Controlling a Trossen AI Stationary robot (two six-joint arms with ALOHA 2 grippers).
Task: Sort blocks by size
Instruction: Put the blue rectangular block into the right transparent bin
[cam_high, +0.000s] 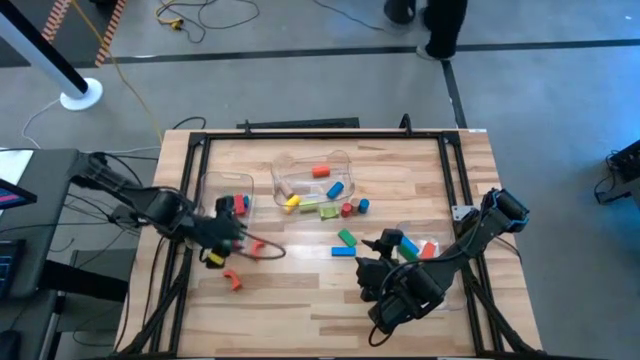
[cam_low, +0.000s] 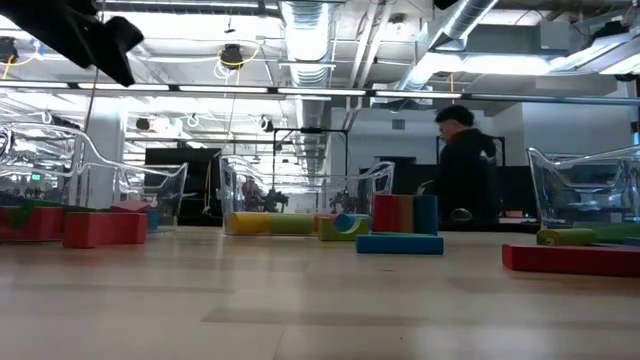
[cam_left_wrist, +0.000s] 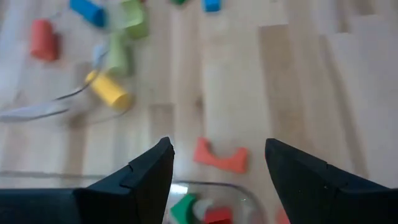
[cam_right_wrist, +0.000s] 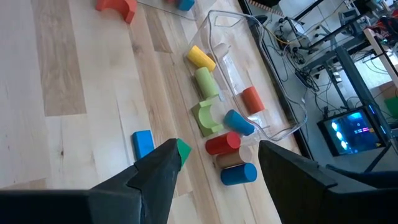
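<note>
Blocks lie loose mid-table: a yellow cylinder (cam_high: 291, 201), a green arch (cam_high: 326, 211), a red cylinder (cam_high: 346, 209), a green bar (cam_high: 346, 237) and a blue bar (cam_high: 343, 251). An orange arch (cam_high: 232, 281) lies near the left front. My left gripper (cam_high: 238, 236) hangs open and empty by the left bin (cam_high: 210, 185). Between and beyond its fingers (cam_left_wrist: 146, 180) another orange arch (cam_left_wrist: 219, 155) rests flat on the wood. My right gripper (cam_high: 372, 264) hangs open and empty above the table. The green bar's end (cam_right_wrist: 182, 149) shows beside its left finger.
A clear middle bin (cam_high: 300, 170) holds orange and blue cylinders. A right bin (cam_high: 432, 238) holds more blocks beside my right arm. The left bin holds red and blue blocks. A person (cam_low: 465, 170) stands beyond the table's far edge. Bare wood lies along the front.
</note>
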